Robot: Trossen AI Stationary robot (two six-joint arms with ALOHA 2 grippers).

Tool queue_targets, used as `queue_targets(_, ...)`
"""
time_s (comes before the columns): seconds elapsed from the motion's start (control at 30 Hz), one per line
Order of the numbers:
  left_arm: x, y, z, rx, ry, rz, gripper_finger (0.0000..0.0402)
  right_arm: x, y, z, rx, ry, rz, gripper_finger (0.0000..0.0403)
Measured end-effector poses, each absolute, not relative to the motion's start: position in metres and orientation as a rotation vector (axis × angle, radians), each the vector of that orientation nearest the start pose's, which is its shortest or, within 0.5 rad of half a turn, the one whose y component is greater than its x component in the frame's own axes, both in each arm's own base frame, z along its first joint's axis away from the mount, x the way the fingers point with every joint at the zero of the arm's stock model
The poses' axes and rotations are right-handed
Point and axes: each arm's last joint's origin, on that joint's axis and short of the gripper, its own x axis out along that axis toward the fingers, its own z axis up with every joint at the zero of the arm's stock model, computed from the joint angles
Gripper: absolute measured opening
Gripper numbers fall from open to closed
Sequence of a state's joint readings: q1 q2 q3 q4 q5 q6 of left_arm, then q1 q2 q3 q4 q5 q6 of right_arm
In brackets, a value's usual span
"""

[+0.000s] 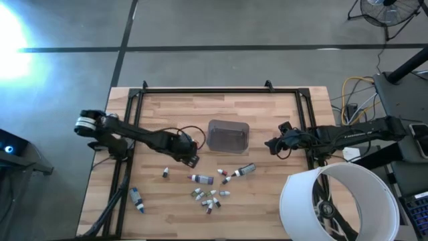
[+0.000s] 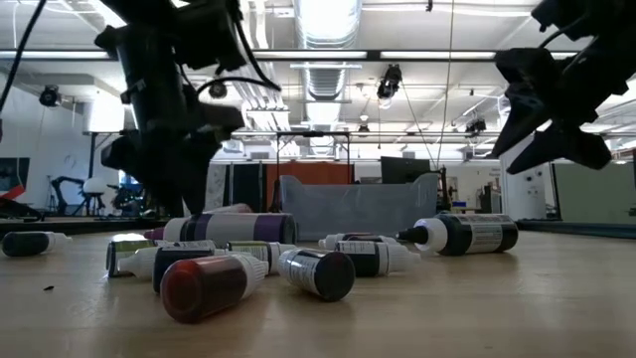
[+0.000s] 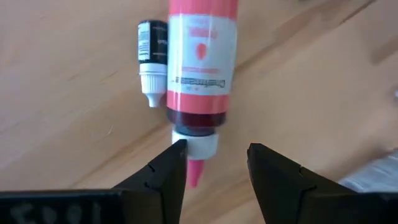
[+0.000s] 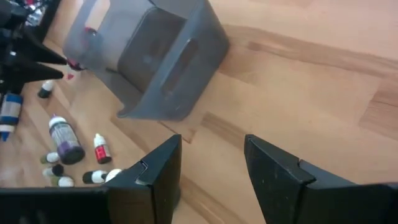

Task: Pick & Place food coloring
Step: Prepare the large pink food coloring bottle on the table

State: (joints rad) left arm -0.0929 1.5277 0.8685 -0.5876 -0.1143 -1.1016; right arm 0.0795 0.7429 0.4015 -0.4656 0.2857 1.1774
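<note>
Bottles: the food coloring (image 1: pixel 212 189) lay scattered on the near half of the wooden desk (image 1: pixel 267 114), nearer than the tub; most of the small ones sat bunched together near the middle; a purple-labelled bottle (image 1: pixel 200 179) lay on its side just behind that bunch; a larger dark bottle (image 1: pixel 245 170) lay tilted to its right; one tiny bottle (image 1: pixel 165 173) lay apart on the left; a blue bottle (image 1: pixel 137 199) lay well apart by the near left corner
Tub: the grey translucent tub (image 1: pixel 228 134) stood near the middle of the desk, between the two arms
Left pincer: the left pincer (image 3: pixel 216 163) hung low over the desk just left of the tub, its jaws open; the pink nozzle of a red-labelled bottle (image 3: pixel 200 65) lay between the fingertips (image 3: pixel 174 162); whether they touched it could not be told; a tiny black-labelled bottle (image 3: pixel 152 60) lay just beside the red one
Right pincer: the right pincer (image 4: pixel 212 163) hovered right of the tub, jaws open and holding nothing; the tub lay ahead of it, with the bottles on its near side
Background: a white round shade (image 1: pixel 338 201) showed at the near right corner
</note>
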Motion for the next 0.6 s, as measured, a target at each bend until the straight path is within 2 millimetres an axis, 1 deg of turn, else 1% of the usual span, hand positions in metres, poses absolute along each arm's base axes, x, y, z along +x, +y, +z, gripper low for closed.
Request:
queue_targets(0.1, 0.273, -0.023, 0.170, -0.824, 1.117, 0.722, 0.0147, 0.143, 0.003, 0.187, 0.955, 0.579, -0.626, 0.0169)
queue_targets(0.2, 0.277, -0.024, 0.175, -0.824, 1.126, 0.736, 0.0147, 0.142, 0.003, 0.187, 0.946, 0.584, -0.624, 0.0169)
queue_targets(0.4, 0.279, -0.022, 0.180, -0.828, 1.068, 0.795, 0.0147, 0.142, 0.003, 0.184, 0.947, 0.588, -0.630, 0.0169)
queue_targets(0.6, 0.285, -0.022, 0.176, -0.865, 1.037, 0.797, 0.0147, 0.140, 0.003, 0.178, 0.989, 0.589, -0.657, 0.0169)
